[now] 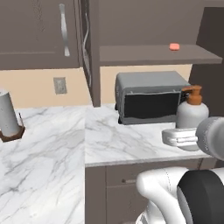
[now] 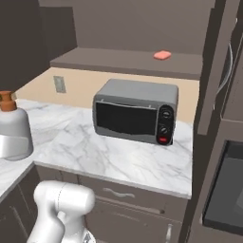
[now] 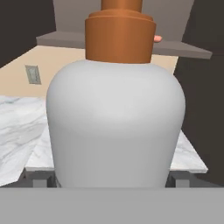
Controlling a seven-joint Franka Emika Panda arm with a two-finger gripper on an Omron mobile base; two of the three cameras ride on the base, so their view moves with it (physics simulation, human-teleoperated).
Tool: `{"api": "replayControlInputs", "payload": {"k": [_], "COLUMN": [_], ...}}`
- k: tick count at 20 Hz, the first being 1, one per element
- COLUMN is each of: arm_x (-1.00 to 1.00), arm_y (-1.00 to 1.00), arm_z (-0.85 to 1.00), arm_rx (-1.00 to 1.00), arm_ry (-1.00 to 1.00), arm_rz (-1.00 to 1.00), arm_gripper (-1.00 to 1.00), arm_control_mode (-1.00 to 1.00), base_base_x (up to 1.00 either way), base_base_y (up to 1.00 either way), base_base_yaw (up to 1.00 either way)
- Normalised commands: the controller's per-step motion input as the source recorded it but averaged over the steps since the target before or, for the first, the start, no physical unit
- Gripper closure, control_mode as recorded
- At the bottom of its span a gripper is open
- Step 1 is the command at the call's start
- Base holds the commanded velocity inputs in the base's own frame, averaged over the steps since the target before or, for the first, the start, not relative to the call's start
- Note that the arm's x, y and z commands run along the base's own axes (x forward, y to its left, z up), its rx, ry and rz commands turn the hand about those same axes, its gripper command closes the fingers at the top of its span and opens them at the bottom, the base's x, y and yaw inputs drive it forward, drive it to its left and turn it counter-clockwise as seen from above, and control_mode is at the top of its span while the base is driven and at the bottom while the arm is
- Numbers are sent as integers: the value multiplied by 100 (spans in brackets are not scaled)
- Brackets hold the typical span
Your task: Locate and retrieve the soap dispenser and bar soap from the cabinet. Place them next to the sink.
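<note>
The white soap dispenser (image 1: 191, 114) with its orange pump top is held upright just above the marble counter's front edge, right of the toaster oven. My gripper (image 1: 189, 139) is shut on its lower body. The bottle's body (image 3: 114, 124) looms close in the hand view, with a dark fingertip (image 3: 38, 179) at each bottom side. It also stands at the left edge of the right base view as the dispenser (image 2: 14, 133). The pink bar soap (image 1: 174, 47) (image 2: 162, 55) lies on the open cabinet's shelf (image 1: 144, 54) above. The sink is out of view.
A grey toaster oven (image 1: 151, 96) (image 2: 135, 111) stands on the marble counter (image 1: 118, 142) under the shelf. A paper towel roll (image 1: 8, 114) stands at the far left. The cabinet door (image 1: 89, 52) hangs open edge-on; a shut door with a silver handle (image 1: 64, 29) is left of it.
</note>
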Motion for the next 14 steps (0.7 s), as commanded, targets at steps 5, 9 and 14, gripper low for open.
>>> {"api": "replayControlInputs", "payload": {"k": [5, 9, 14], "arm_x": [0, 0, 0], "arm_y": [0, 0, 0], "arm_z": [0, 0, 0], "arm_rx": [0, 0, 0], "arm_ry": [0, 0, 0], "arm_rz": [0, 0, 0], "arm_gripper": [100, 100, 100], "arm_control_mode": [100, 100, 100], "base_base_x": [-3, 0, 0], "base_base_y": [12, 11, 11], "base_base_yaw": [46, 50, 50]}}
